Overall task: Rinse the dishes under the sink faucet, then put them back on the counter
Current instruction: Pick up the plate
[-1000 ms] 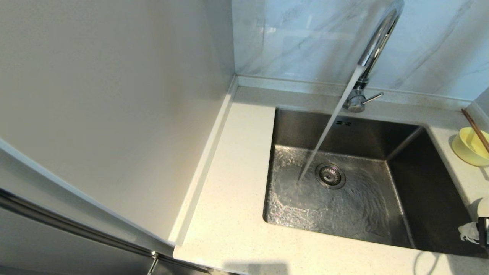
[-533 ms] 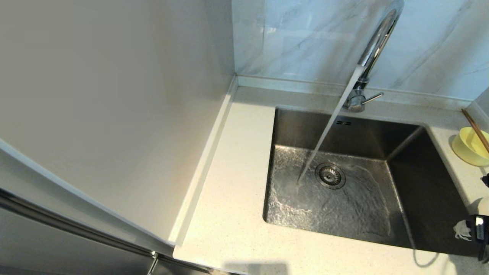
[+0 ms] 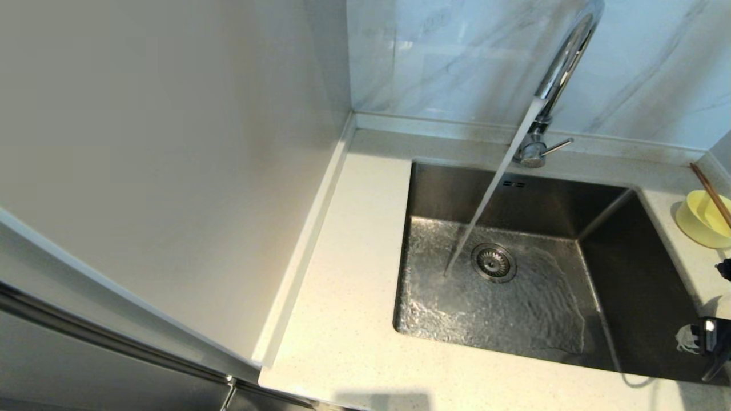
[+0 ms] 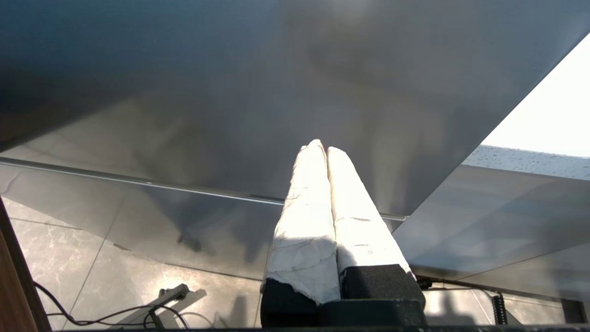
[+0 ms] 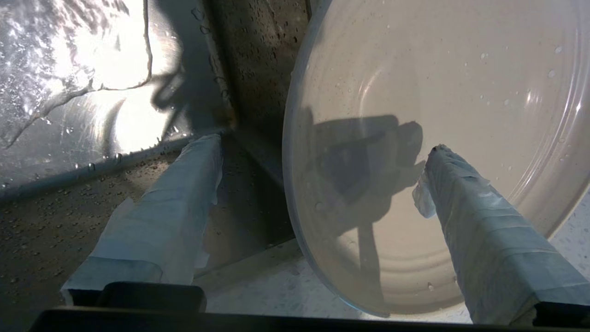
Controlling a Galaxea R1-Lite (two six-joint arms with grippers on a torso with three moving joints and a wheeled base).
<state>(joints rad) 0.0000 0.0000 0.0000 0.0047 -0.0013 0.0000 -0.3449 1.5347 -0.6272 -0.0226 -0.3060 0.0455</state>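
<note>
Water pours from the chrome faucet (image 3: 562,63) into the steel sink (image 3: 628,274), left of the drain strainer (image 3: 493,262). The white plate (image 5: 461,69), beaded with drops, lies on the counter (image 3: 354,285) at the sink's right edge, barely showing in the head view (image 3: 725,305). My right gripper (image 5: 322,145) is open astride the plate's rim, one finger over the plate and the other on the sink side; it shows at the far right of the head view (image 3: 705,337). Farther back on the right stands the yellow bowl (image 3: 699,220) with the chopsticks (image 3: 711,194) in it. My left gripper (image 4: 322,147) is shut on nothing, parked low by a grey cabinet front.
A tall pale panel (image 3: 171,142) walls off the counter's left side. The marble backsplash (image 3: 457,57) runs behind the faucet. The thin lever handle (image 3: 557,146) sticks out to the right at the faucet's base.
At the sink's right edge my right gripper has shifted slightly left and more of it shows. The water keeps running.
</note>
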